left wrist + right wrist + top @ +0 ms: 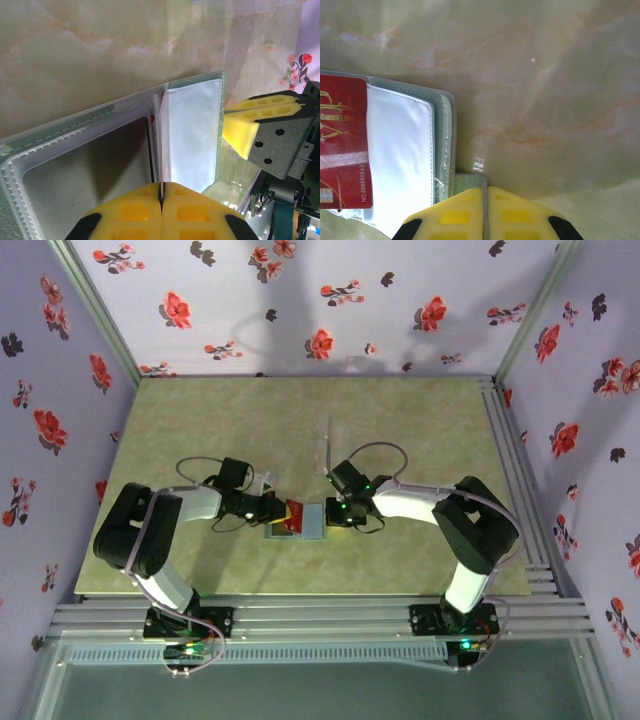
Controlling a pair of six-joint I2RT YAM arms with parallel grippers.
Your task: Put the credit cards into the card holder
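The grey-teal card holder [313,524] lies open mid-table between both grippers, its clear pockets [192,135] facing up. My left gripper [161,186] is shut on the thin edge of a red card [293,515], held edge-on at the holder's middle fold. In the right wrist view the red card [342,145] lies over the white pocket of the holder [442,140]. My right gripper [485,190] is shut on the holder's grey-teal edge on its right side. Its yellow fingers [247,125] show at the holder's right side.
The green marbled table top [400,420] stretches behind and to both sides. A thin clear upright piece [325,445] stands just behind the right gripper [330,514]. Aluminium rails [320,615] run along the near edge, and floral walls close off three sides.
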